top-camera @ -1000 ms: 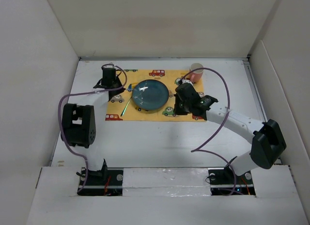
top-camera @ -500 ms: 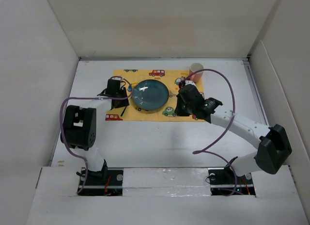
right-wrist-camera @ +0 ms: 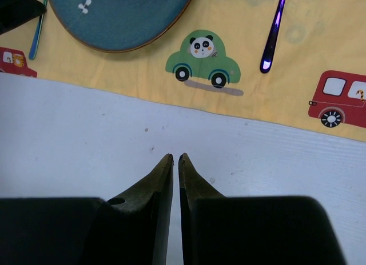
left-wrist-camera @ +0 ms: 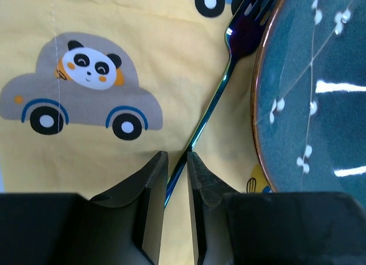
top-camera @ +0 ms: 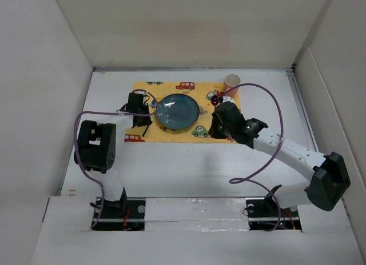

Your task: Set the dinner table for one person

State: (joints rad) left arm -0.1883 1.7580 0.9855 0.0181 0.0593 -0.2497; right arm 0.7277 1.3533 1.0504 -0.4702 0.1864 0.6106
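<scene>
The dinner table (top-camera: 189, 168) is a white matte top with a yellow car-print placemat (top-camera: 166, 85) at the back. A blue plate (top-camera: 178, 111) sits mid-mat. A teal fork (left-wrist-camera: 209, 111) lies left of the plate (left-wrist-camera: 320, 105). My left gripper (top-camera: 142, 121) is low over the mat, and its jaws (left-wrist-camera: 177, 156) are closing on the fork's handle, which crosses slantwise between them. A purple spoon (right-wrist-camera: 273, 31) lies right of the plate (right-wrist-camera: 114, 13). My right gripper (right-wrist-camera: 175, 157) is shut and empty over bare table by the mat's near edge; it also shows in the top view (top-camera: 216, 132).
A pink cup (top-camera: 231, 82) stands at the mat's back right corner. White walls enclose the table on three sides. The right arm's purple cable (top-camera: 269, 156) loops over the table's right half.
My left gripper moved from the mat's back left corner toward the near side and onto the fork handle. My right gripper drew back slightly from the spoon toward the mat's near edge.
</scene>
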